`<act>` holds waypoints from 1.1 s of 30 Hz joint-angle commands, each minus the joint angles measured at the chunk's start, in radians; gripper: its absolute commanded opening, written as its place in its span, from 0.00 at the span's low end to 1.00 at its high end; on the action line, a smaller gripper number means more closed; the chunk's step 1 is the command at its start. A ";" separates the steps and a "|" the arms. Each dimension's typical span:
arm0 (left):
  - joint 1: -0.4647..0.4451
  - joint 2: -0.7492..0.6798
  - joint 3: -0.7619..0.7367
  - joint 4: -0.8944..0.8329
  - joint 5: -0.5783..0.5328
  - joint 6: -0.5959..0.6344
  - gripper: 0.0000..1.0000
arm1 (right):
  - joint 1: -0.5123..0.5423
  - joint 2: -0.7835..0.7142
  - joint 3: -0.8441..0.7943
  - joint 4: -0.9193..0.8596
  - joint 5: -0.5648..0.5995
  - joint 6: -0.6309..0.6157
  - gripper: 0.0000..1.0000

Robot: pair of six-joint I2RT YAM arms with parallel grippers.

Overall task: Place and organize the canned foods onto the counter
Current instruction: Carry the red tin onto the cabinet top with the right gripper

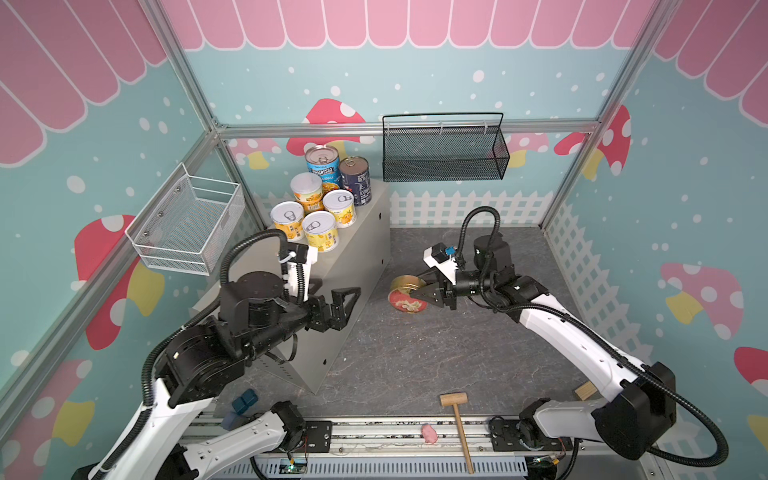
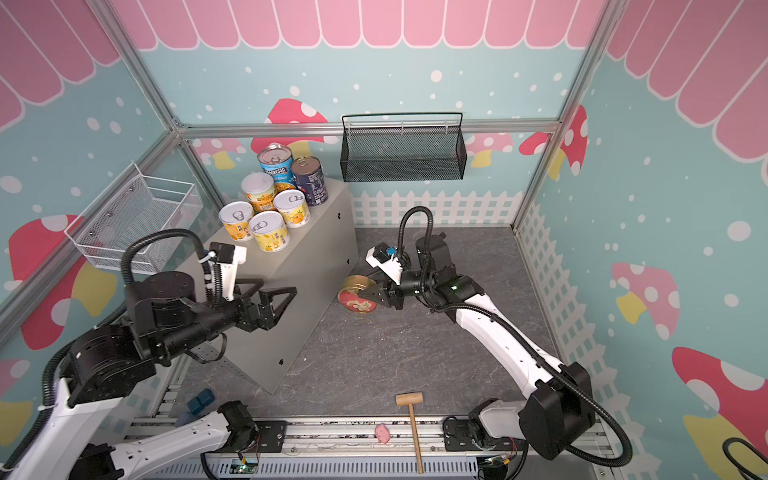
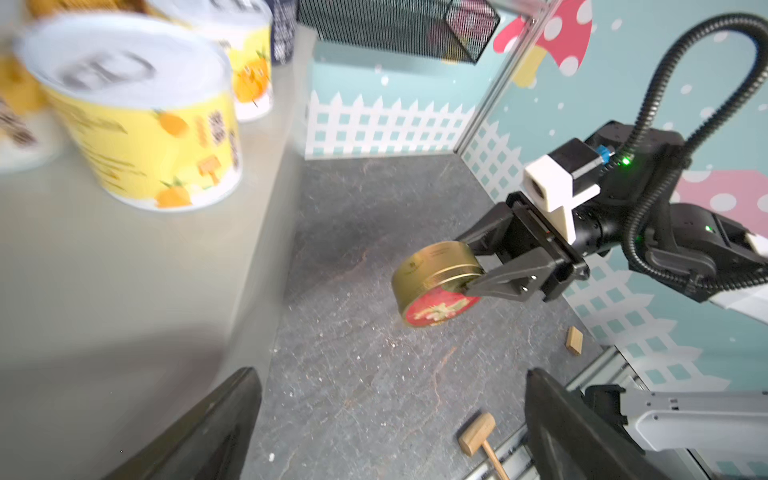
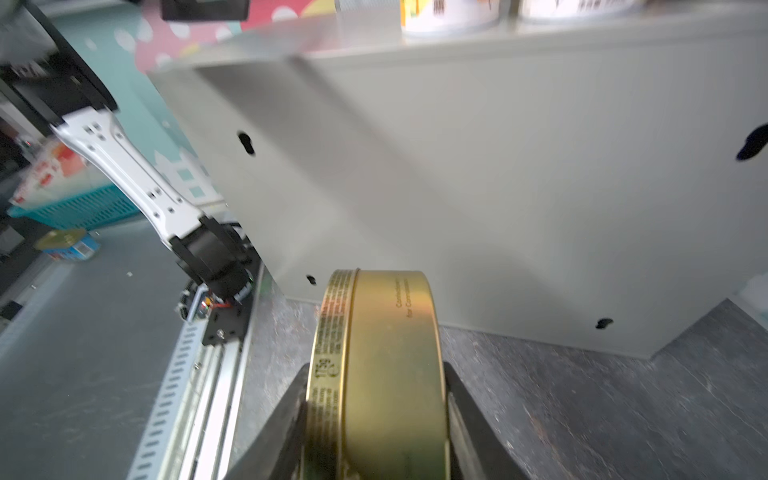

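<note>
Right tool [image 1: 417, 286]: clamping flat round gold tin [image 3: 432, 272] on edge, red lid showing, beside long side of smooth beige metal desk [image 1: 357, 249]. Left tool [image 1: 340, 286]: gaping empty over its near half. Six cylindrical cans [image 1: 320, 230] standing at far end.

White arm links [image 1: 555, 330], black joints [image 1: 255, 299], ribbed black cables [image 1: 482, 210].

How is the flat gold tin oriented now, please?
On edge: the gold tin, gripped across its flat faces by the right gripper, lid sideways.
</note>
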 commanded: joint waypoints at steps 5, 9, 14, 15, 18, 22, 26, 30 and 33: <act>0.007 -0.022 0.124 -0.115 -0.426 0.197 0.99 | 0.113 0.001 0.096 0.296 -0.081 0.453 0.18; 0.007 -0.043 0.128 -0.074 -0.575 0.271 0.99 | 0.212 0.059 0.155 0.446 -0.022 0.630 0.19; 0.007 -0.101 0.108 -0.003 -0.629 0.354 0.99 | 0.317 0.174 0.267 0.578 0.114 0.828 0.19; 0.007 -0.106 0.108 0.005 -0.636 0.359 0.99 | 0.326 0.193 0.276 0.625 0.125 0.868 0.19; 0.008 -0.120 0.105 0.017 -0.661 0.376 0.99 | 0.347 0.253 0.344 0.674 0.165 0.946 0.19; 0.007 -0.133 0.085 0.027 -0.641 0.394 0.99 | 0.367 0.344 0.419 0.733 0.210 1.046 0.20; 0.007 -0.130 0.080 0.024 -0.592 0.422 1.00 | 0.398 0.427 0.522 0.710 0.289 1.087 0.19; 0.007 -0.131 0.100 0.025 -0.536 0.423 0.99 | 0.437 0.453 0.549 0.657 0.439 1.092 0.20; 0.007 -0.131 0.114 0.033 -0.479 0.411 0.99 | 0.466 0.465 0.557 0.618 0.537 1.110 0.20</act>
